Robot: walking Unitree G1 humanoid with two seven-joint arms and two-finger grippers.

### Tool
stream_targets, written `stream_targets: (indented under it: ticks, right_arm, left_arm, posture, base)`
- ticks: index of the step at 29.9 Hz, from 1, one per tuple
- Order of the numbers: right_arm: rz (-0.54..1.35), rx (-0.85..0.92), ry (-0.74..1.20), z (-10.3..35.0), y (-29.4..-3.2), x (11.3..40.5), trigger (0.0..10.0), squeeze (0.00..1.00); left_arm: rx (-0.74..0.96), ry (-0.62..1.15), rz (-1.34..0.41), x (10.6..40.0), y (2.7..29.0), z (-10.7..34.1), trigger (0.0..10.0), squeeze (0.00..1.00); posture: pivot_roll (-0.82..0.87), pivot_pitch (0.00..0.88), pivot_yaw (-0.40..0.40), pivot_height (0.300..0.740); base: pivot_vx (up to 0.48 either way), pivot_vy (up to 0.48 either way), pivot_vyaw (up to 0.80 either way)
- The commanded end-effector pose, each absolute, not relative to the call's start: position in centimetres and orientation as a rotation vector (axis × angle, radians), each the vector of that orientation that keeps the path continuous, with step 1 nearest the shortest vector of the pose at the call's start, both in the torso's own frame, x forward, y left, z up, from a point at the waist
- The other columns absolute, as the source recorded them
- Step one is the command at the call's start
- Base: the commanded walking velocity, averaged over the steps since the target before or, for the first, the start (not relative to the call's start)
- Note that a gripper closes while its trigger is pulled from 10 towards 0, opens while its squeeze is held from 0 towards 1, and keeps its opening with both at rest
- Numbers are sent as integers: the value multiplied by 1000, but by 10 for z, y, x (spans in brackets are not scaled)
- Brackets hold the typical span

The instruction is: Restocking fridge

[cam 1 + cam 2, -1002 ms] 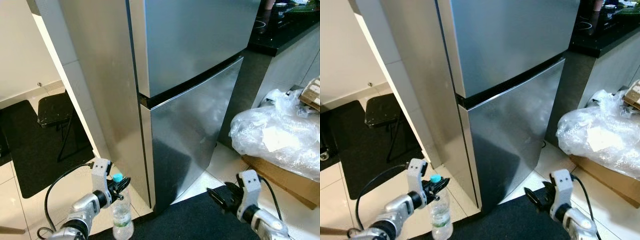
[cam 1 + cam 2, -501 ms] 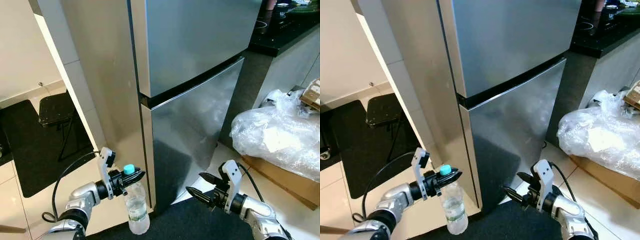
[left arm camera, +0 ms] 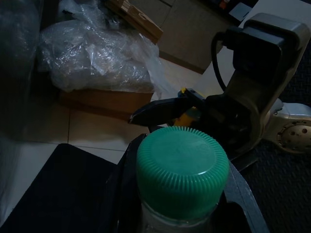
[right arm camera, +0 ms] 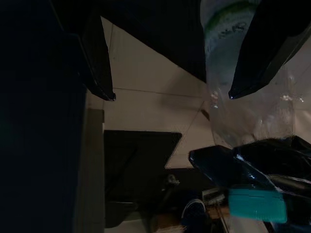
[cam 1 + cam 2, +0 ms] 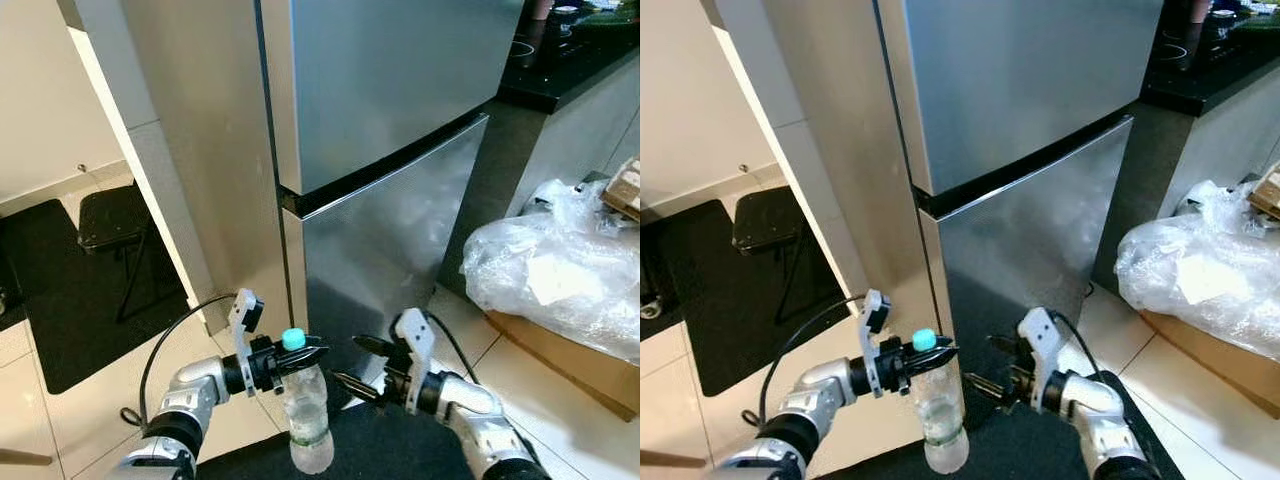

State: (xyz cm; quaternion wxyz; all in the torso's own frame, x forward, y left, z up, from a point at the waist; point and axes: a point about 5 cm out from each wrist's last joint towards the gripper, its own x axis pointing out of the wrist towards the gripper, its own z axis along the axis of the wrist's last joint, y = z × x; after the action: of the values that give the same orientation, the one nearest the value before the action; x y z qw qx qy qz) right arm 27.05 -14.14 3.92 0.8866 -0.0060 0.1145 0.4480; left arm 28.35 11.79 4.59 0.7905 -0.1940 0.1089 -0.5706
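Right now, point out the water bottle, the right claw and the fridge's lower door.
water bottle (image 5: 304,432): left eye view, on its clear body below the label.
right claw (image 5: 347,364): left eye view, midway between its two black fingertips.
fridge's lower door (image 5: 395,240): left eye view, middle of the steel panel.

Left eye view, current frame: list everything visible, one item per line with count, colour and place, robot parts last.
Fridge: one, silver, two doors, both shut, straight ahead.
Water bottle: one, clear with a green cap, held by its neck in front of the fridge's lower door.
Plastic bag: one, clear, crumpled, on a brown cardboard box to the right.
Counter: one, black top, right of the fridge.
Stool: one, black, on a black mat left of the fridge.
Dark mat: one, under the grippers.
Left gripper: one, black fingers, shut on the bottle neck.
Right gripper: one, black fingers, open, beside the bottle.
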Motion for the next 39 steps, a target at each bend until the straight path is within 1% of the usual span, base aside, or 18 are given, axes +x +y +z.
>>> stream_targets:
  ticks: [1, 5, 6, 10, 12, 14, 15, 18, 24, 27, 31, 32, 35, 39]
  right_arm:
    - [922, -62, 232, 42, -139, 275, 10000, 0]
    - [910, -114, 244, 42, -139, 277, 10000, 0]
    - [889, -142, 252, 41, -142, 279, 10000, 0]
    - [876, -151, 260, 40, -143, 280, 10000, 0]
    - [829, -259, 312, 33, -143, 283, 10000, 0]
    - [829, -259, 312, 33, -143, 283, 10000, 0]
    - [807, -291, 326, 30, -143, 285, 10000, 0]
    - [763, -307, 338, 27, -138, 288, 10000, 0]
    - [727, -324, 371, 20, -128, 290, 10000, 0]
    - [729, -340, 386, 17, -125, 289, 10000, 0]
    - [727, -420, 418, 11, -120, 289, 10000, 0]
    - [727, -420, 418, 11, -120, 289, 10000, 0]
    - [793, -392, 395, 12, -109, 287, 10000, 0]
    - [831, -399, 387, 12, -107, 285, 10000, 0]
  left_arm:
    - [-419, 226, -1252, 282, 114, 47, 10000, 0]
    - [-403, 224, -1244, 282, 115, 48, 10000, 0]
    - [-378, 230, -1221, 282, 119, 46, 10000, 0]
    - [-350, 244, -1197, 282, 122, 44, 10000, 0]
    - [-323, 260, -1121, 284, 128, 40, 10000, 0]
    - [-323, 260, -1121, 284, 128, 40, 10000, 0]
    - [-314, 262, -1088, 285, 131, 38, 10000, 0]
    - [-312, 256, -1018, 286, 135, 36, 10000, 0]
    - [-302, 264, -946, 285, 137, 31, 10000, 0]
    - [-307, 258, -940, 285, 135, 31, 10000, 0]
    - [-307, 247, -914, 286, 133, 30, 10000, 0]
    - [-307, 247, -914, 286, 133, 30, 10000, 0]
    - [-272, 247, -843, 288, 137, 28, 10000, 0]
    - [-233, 260, -806, 288, 141, 26, 10000, 0]
  posture:
    - [-49, 0, 45, 740]
    - [-44, 0, 39, 740]
    - [-41, 0, 35, 740]
    - [-41, 0, 35, 740]
    - [-34, 0, 26, 740]
    - [-34, 0, 26, 740]
    - [-34, 0, 26, 740]
    - [-27, 0, 16, 740]
    - [-24, 0, 4, 740]
    - [-22, 0, 1, 740]
    - [-18, 0, -1, 740]
    - [-18, 0, -1, 740]
    - [-15, 0, -2, 740]
    - [-14, 0, -2, 740]
  base:
    - [0, 0, 0]
    - [0, 0, 0]
    - [0, 0, 0]
    - [0, 0, 0]
    - [0, 0, 0]
    - [0, 0, 0]
    - [0, 0, 0]
    - [0, 0, 0]
    - [0, 0, 0]
    - [0, 0, 0]
    - [0, 0, 0]
    - [0, 0, 0]
    - [0, 0, 0]
    - [0, 0, 0]
